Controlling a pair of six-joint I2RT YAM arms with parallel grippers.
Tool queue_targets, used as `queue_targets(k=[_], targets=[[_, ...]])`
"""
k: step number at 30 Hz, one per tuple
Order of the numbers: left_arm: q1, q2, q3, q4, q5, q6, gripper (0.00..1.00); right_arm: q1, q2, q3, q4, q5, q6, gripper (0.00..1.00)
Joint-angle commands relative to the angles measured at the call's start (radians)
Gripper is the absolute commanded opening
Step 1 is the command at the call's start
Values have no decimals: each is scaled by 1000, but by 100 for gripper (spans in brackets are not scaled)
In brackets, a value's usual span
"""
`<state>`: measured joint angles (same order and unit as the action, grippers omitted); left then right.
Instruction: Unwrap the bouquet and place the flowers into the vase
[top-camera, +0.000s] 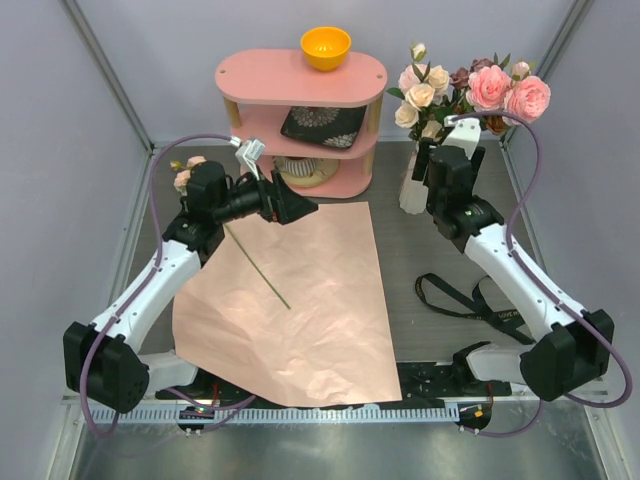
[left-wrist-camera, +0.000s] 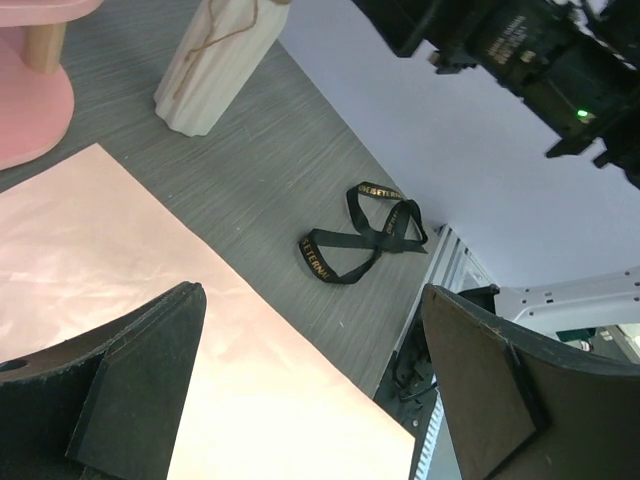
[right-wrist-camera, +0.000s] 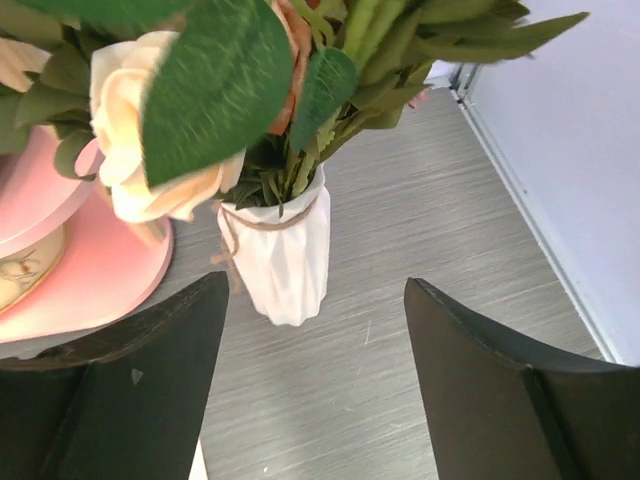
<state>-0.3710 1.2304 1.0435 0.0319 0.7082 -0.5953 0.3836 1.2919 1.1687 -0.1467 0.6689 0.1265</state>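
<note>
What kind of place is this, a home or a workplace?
Probably a robot test cell in a lab: a left arm and a right arm bolted to a grey table, plain panels around it, and staged props like the pink shelf.

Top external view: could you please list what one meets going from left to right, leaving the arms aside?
thin green flower stem lying on the salmon-pink wrapping paper → small orange bowl on top of the pink three-tier shelf → tall white ribbed vase → black ribbon
</note>
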Motion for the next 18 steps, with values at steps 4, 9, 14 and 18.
queue_targets(k=[4, 9, 14, 18], targets=[[9, 56, 75, -94, -96, 37, 93, -3, -135, 22, -185, -164, 110, 86], [12, 95, 105, -173, -253, 37, 92, -3, -169, -15, -261, -297, 143, 86], [59, 106, 132, -386, -616, -73, 94, 1, -216, -113, -210, -585, 177, 86], [213, 116, 63, -502, -647, -216, 93, 38, -244, -222, -125, -737, 188, 86]])
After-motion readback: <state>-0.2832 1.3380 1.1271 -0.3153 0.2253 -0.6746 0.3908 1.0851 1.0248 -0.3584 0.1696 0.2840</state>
